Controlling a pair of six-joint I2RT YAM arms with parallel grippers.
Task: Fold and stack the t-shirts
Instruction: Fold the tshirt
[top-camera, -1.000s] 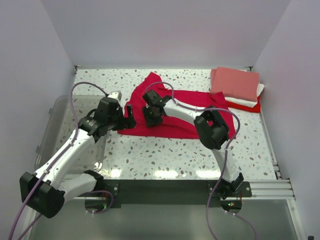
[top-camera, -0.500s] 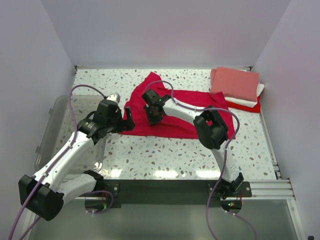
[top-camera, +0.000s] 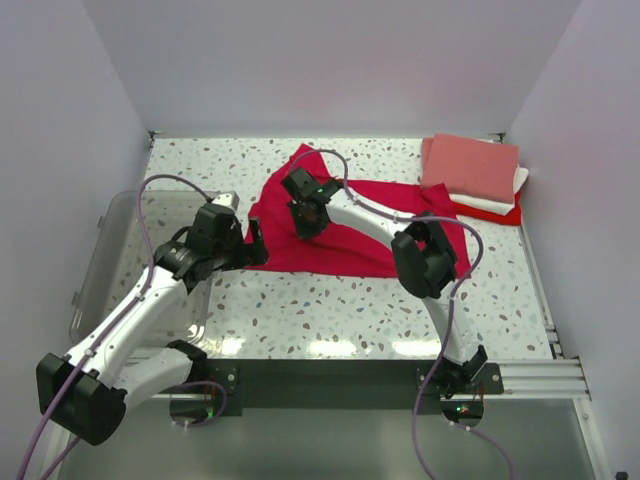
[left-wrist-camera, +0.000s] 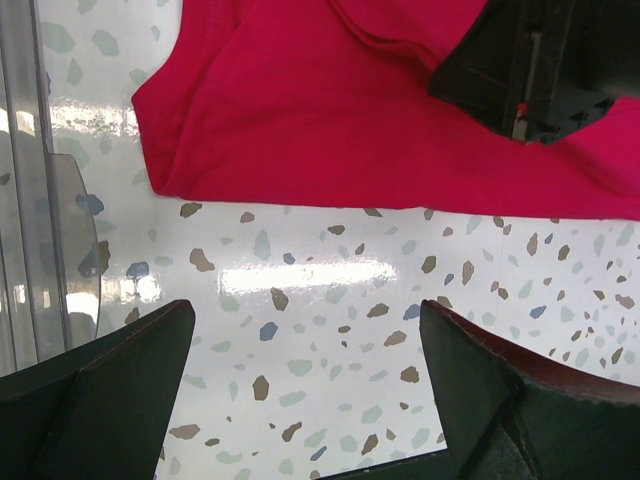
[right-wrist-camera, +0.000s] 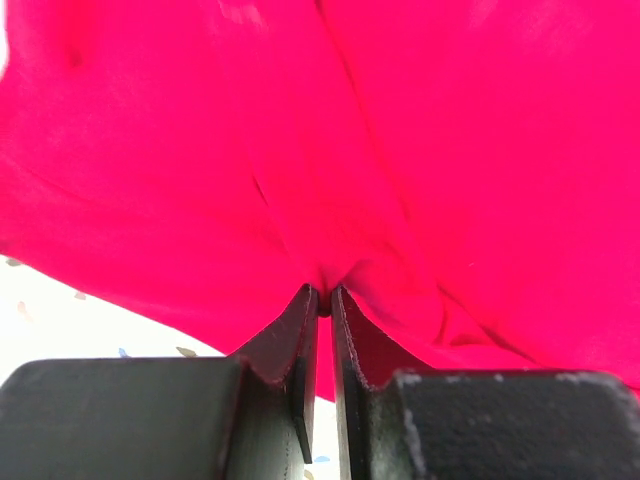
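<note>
Right wrist | right fingers (right-wrist-camera: 285, 345) pinch crimson t-shirt (right-wrist-camera: 300, 150) | left fingers (left-wrist-camera: 110, 400) spread

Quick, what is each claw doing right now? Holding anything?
Left claw: open, holding nothing, over the table beside the crimson t-shirt.
Right claw: closed, pinching a fold of the crimson t-shirt.
</note>
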